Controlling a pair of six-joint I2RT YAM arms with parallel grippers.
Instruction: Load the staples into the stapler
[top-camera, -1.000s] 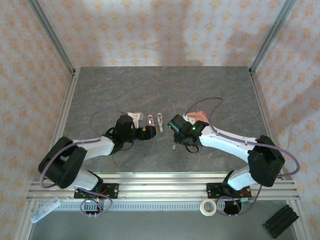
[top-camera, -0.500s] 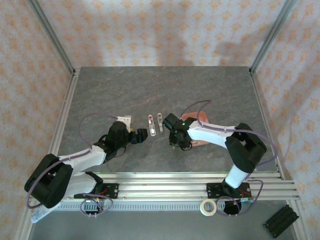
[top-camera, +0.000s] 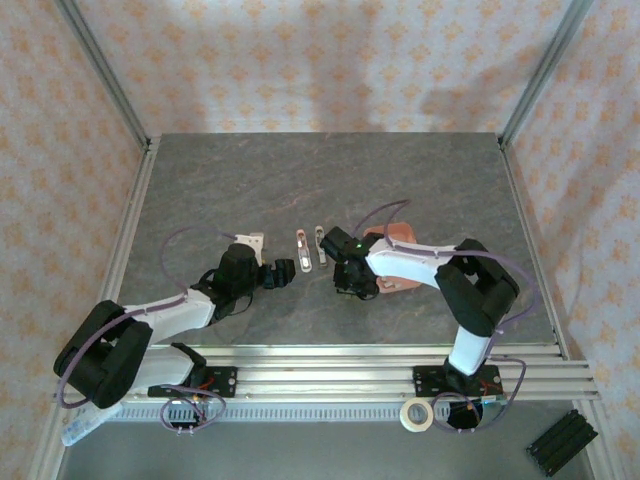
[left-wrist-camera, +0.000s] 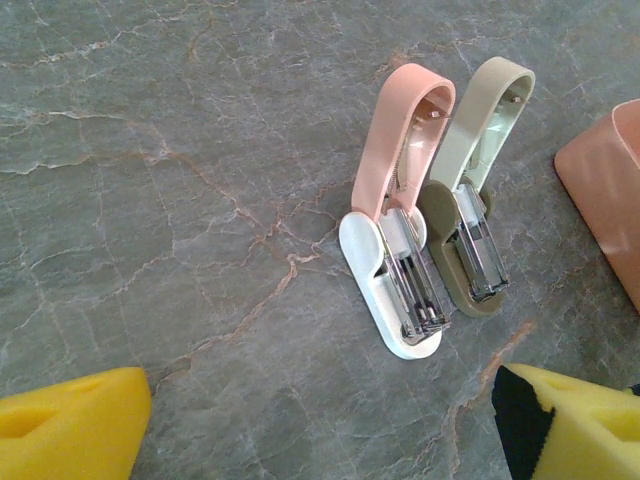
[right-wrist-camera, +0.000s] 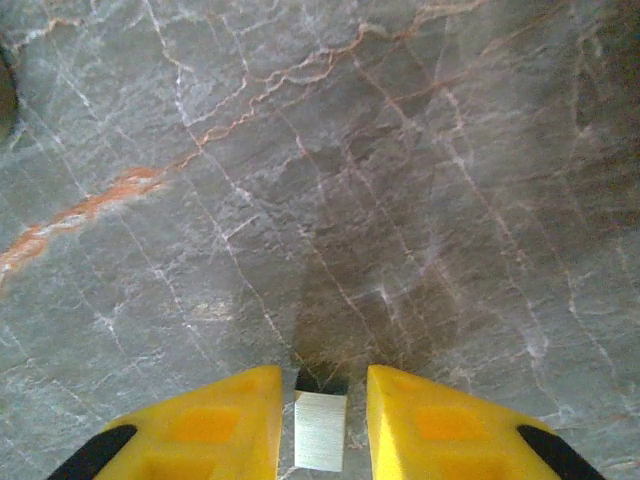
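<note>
Near the middle of the grey marbled surface, your left gripper is hovering wide open and empty beside the pink-and-white mini stapler and the olive mini stapler. Your right gripper is straddling the small silvery staple strip, jaws narrowly apart; whether it is gripping, you cannot tell.

A salmon-pink tray sits on the grey marbled table, right of centre.

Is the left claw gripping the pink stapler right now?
No, the pink stapler lies open on the table, clear of the left claw, whose yellow fingers stand wide apart.
</note>
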